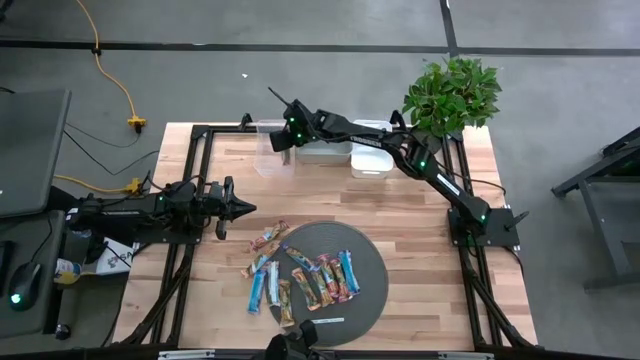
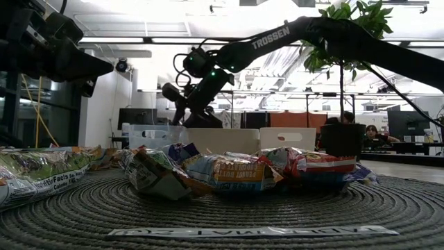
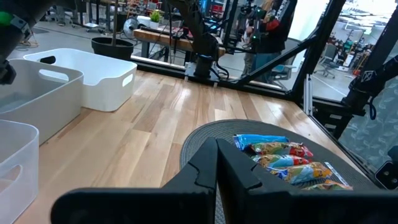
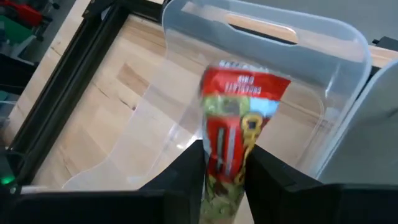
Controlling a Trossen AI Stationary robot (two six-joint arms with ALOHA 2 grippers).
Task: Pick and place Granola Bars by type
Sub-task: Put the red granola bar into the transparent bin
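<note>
Right tool (image 4: 225, 180) poised above the clear plastic bin (image 4: 261, 74) at the far edge of the light wooden worktop (image 1: 420, 215), fingers (image 4: 180, 177) on either side of one red-and-green foil-wrapped granola bar (image 4: 233, 130), bar between them pointing down into the bin; whether clamped or just loosened, not discernible. Two white plastic bins (image 1: 350, 155) just beside the clear one, toward the potted green plant (image 1: 452, 92). Left tool (image 1: 240, 208) closed and empty, held over the worktop's left side, near the round dark woven mat (image 1: 370, 265) but apart from it. Remaining foil-wrapped granola bars (image 1: 300, 278), blue, red-pink and brown-orange, heaped on the mat's left part and spilling onto bare wood beside it. Thin white label strip (image 1: 328, 321) lying flat on the mat's near edge. Persons (image 2: 374, 132) seated in the room beyond, seen in the low view.
</note>
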